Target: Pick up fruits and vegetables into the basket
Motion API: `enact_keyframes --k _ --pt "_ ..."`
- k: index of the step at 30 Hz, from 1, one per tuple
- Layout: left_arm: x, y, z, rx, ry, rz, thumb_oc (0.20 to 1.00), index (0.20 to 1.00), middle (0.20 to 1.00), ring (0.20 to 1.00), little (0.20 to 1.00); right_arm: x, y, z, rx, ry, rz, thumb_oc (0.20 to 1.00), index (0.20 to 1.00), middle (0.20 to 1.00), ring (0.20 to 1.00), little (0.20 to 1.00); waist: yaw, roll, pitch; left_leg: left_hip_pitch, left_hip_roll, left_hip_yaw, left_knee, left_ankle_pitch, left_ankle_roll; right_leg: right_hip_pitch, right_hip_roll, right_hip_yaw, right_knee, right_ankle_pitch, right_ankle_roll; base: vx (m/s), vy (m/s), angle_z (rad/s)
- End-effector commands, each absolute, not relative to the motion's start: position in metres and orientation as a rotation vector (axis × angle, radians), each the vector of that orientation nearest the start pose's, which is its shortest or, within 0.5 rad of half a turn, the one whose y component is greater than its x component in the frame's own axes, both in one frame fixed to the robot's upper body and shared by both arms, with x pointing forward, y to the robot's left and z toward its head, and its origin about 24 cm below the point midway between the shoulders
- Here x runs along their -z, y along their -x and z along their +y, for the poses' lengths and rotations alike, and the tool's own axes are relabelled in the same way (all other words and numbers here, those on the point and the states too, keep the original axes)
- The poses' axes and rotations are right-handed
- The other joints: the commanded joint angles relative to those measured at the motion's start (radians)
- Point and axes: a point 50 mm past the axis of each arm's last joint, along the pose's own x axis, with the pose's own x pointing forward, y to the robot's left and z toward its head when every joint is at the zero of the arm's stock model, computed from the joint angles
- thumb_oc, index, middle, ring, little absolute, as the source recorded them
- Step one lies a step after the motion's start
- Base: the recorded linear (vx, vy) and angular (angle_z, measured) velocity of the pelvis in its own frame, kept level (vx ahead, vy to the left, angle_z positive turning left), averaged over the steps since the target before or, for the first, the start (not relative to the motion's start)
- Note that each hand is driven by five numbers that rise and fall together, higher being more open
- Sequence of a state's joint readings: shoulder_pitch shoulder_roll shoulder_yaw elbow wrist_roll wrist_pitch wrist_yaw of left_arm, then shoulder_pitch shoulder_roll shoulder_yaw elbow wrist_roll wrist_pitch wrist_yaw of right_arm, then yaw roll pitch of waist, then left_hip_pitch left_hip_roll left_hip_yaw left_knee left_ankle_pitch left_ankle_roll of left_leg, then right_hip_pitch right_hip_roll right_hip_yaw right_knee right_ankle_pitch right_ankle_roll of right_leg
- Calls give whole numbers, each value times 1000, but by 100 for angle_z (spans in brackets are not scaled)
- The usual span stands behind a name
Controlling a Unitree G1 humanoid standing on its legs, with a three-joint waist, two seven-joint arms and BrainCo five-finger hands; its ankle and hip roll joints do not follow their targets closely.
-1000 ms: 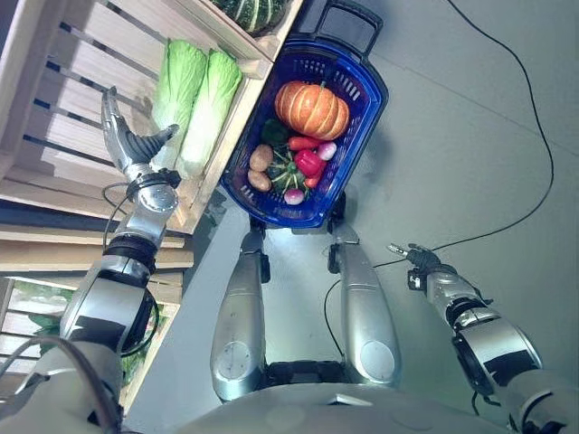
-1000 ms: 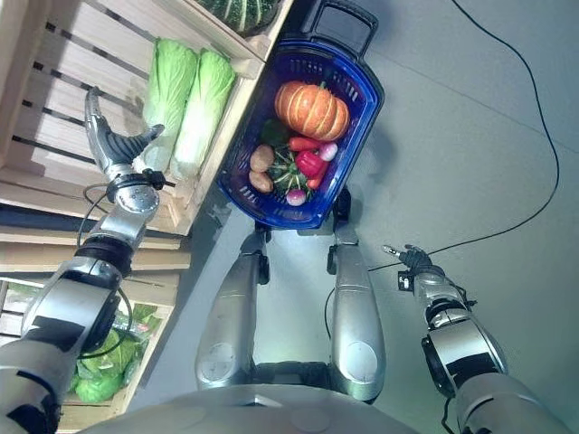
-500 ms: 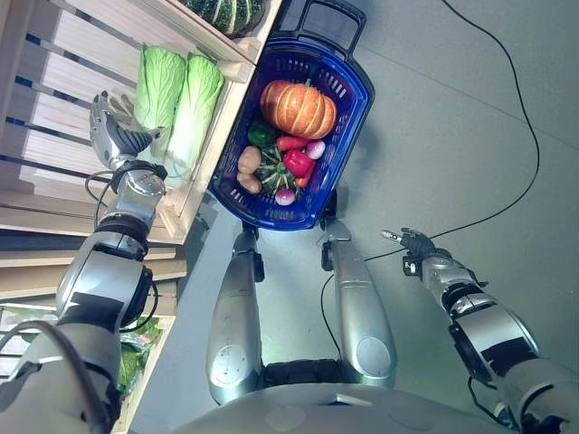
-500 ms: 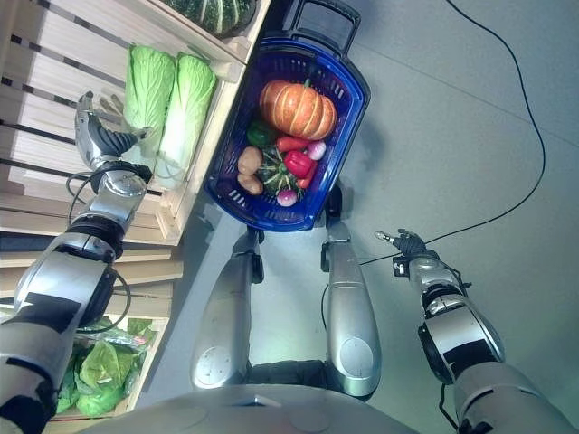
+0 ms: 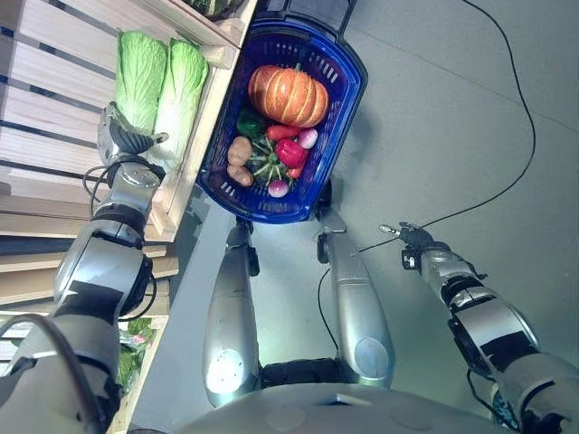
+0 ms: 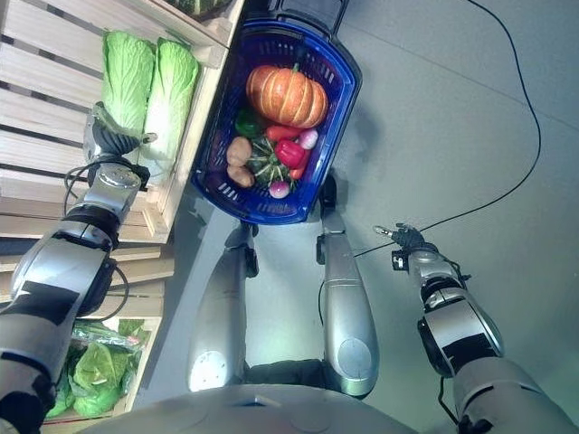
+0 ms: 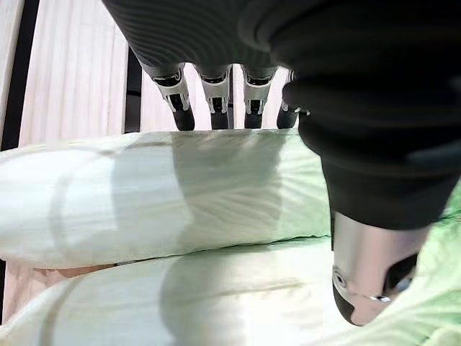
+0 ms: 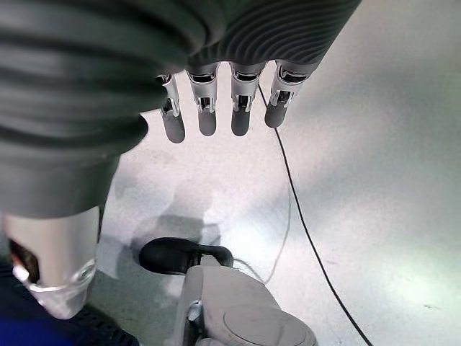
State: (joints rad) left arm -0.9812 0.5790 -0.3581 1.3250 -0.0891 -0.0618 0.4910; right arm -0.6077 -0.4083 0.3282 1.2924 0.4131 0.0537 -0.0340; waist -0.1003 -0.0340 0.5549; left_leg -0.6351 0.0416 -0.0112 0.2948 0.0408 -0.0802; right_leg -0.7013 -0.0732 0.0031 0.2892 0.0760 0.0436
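Two pale green napa cabbages (image 5: 140, 77) (image 5: 181, 86) lie side by side in a wooden crate (image 5: 54, 99) on my left. My left hand (image 5: 122, 140) is at the stalk end of the left cabbage (image 7: 144, 194). Its fingers (image 7: 180, 108) reach past the far side and its thumb (image 7: 367, 281) rests on the near side, straddling the cabbage without a curl. The blue basket (image 5: 271, 210) stands on the floor ahead with a pumpkin (image 5: 288, 95), potatoes (image 5: 239, 149), a red pepper (image 5: 291, 154) and other vegetables inside. My right hand (image 5: 412, 240) hangs open over the bare floor, fingers (image 8: 207, 119) straight.
The crate's front wall (image 5: 194, 136) stands between the cabbages and the basket. A dark green squash (image 5: 213, 5) sits in the crate above. A lower crate holds bagged greens (image 6: 99, 371). The basket's black handle (image 5: 308, 9) points away from me.
The camera has shifted. My left hand, raised and spread beside the cabbage a second ago, has come down onto the cabbage's stalk end. The right hand has stayed open over the floor.
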Motion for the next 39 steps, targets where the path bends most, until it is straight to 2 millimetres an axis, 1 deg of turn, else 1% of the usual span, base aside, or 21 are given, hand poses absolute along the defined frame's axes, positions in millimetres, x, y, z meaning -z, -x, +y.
enact_keyframes --k 1,4,8,14,15,24,28,34,39 --pt "-105 -355 333 -696 -702 295 1000 1000 1000 1000 1000 50 -282 -276 220 253 793 1000 1000 1000 1000 1000 5 -13 -35 -70 -40 23 66 -37 17 0 45 -37 81 -104 -4 5 5 -4" --pt "-100 -353 334 -698 -696 318 1000 1000 1000 1000 1000 50 -282 -277 219 253 793 1000 1000 1000 1000 1000 6 -14 -35 -71 -39 23 69 -41 16 -1 45 -38 82 -108 -3 6 2 -4" --pt "-94 -347 338 -746 -685 356 1000 1000 1000 1000 1000 48 -283 -278 222 253 788 1000 1000 1000 1000 1000 8 -16 -35 -77 -40 23 69 -40 15 -5 47 -37 81 -107 -4 0 0 0" --pt "-90 -342 343 -798 -693 406 1000 1000 1000 1000 1000 47 -286 -276 221 250 786 1000 1000 1000 1000 1000 13 -26 -35 -95 -37 19 79 -40 13 -22 48 -39 89 -108 -3 0 0 0" --pt "-91 -342 343 -798 -731 412 1000 1000 1000 1000 1000 46 -287 -277 220 250 786 1000 1000 1000 1000 1000 14 -28 -35 -98 -37 18 77 -39 13 -26 49 -40 90 -108 -3 0 0 0" --pt "-94 -340 344 -857 -880 447 1000 1000 1000 1000 1000 44 -291 -273 211 245 774 1000 1000 1000 1000 1000 17 -38 -35 -110 -38 14 73 -35 11 -39 52 -40 85 -100 -1 0 0 0" --pt "-92 -340 342 -841 -918 466 1000 1000 1000 1000 1000 44 -292 -270 209 241 770 1000 1000 1000 1000 1000 19 -41 -35 -113 -38 13 70 -35 12 -40 52 -43 80 -98 0 -1 -3 1" --pt "-89 -342 338 -801 -929 476 1000 1000 1000 1000 1000 43 -294 -268 208 240 764 1000 1000 1000 1000 1000 21 -43 -35 -119 -39 10 68 -34 10 -46 52 -46 77 -93 2 0 0 0" --pt "-90 -343 338 -802 -919 477 1000 1000 1000 1000 1000 41 -295 -269 210 241 757 1000 1000 1000 1000 1000 20 -46 -35 -126 -38 11 67 -32 10 -52 52 -47 72 -89 3 0 0 0"
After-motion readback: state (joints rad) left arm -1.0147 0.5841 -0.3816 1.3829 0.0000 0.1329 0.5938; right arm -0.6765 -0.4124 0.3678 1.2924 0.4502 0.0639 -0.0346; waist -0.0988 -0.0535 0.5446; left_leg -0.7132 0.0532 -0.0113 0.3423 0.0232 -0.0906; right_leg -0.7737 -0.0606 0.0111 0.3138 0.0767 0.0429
